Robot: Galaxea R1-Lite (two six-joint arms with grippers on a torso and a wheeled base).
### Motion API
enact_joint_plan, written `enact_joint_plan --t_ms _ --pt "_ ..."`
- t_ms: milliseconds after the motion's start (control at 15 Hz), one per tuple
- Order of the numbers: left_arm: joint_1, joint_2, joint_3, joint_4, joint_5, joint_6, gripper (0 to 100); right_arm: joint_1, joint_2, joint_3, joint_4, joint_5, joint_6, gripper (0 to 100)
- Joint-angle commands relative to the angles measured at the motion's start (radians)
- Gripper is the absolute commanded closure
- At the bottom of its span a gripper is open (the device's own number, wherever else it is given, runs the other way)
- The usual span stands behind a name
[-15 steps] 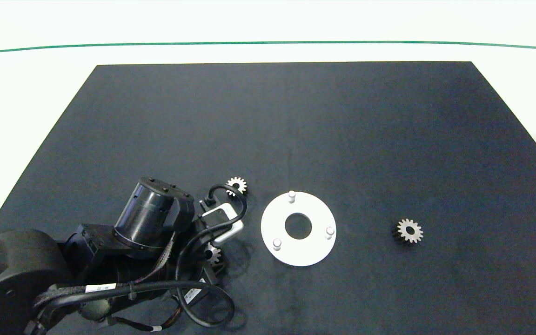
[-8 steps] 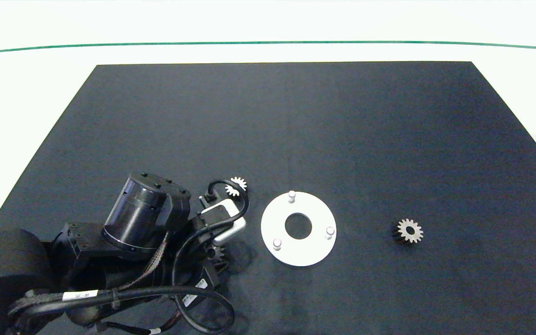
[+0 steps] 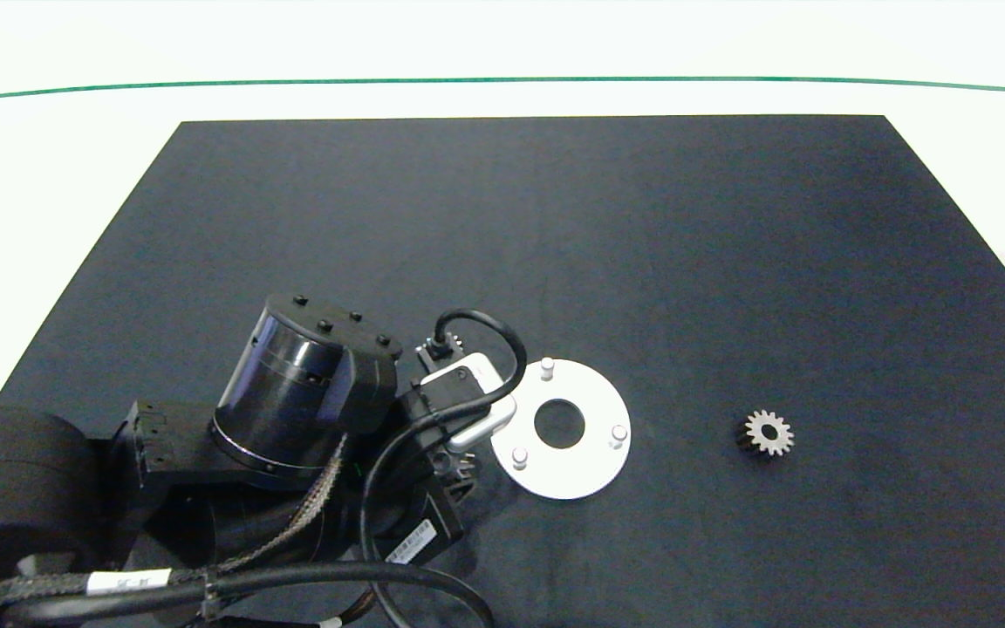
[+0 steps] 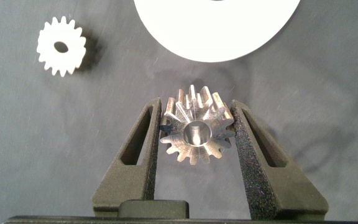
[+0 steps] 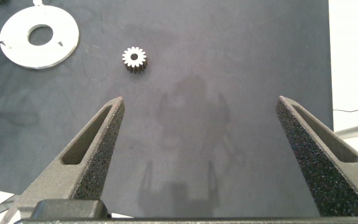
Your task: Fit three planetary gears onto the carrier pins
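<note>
My left gripper (image 4: 196,104) is shut on one planetary gear (image 4: 196,132), a silver-grey spur gear held tilted well above the dark mat, close to the edge of the white disc (image 4: 216,37). In the head view the left wrist covers this gear, right beside the disc (image 3: 590,462) and its three carrier pins (image 3: 546,367). All three pins stand bare. A second gear (image 4: 61,46) lies flat on the mat near the held one. A third gear (image 3: 768,433) lies to the right of the disc. My right gripper (image 5: 199,99) hangs open, well short of that gear (image 5: 133,59).
The dark mat (image 3: 555,227) covers most of the white table. My left arm's bulky joints and cables (image 3: 293,419) fill the lower left corner of the head view. The right arm is outside the head view.
My left arm has moved right, up to the disc's edge, carrying the gear with it. The gear lying behind the wrist is now covered by the wrist cable in the head view.
</note>
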Motion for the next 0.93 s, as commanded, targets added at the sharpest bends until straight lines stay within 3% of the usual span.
enact_joint_plan --t_ms 67,200,933 --pt "-0.044 0.068 -0.089 -0.001 0.007 0.001 87 -0.001 0.004 -0.001 0.002 0.000 -0.003 0" --pt "-0.065 0.107 -0.142 0.013 0.033 0.001 87 -0.001 0.004 -0.004 0.004 -0.003 -0.003 0" --pt "-0.095 0.190 -0.201 0.038 0.035 -0.009 87 0.002 0.019 -0.018 0.004 -0.005 -0.003 0"
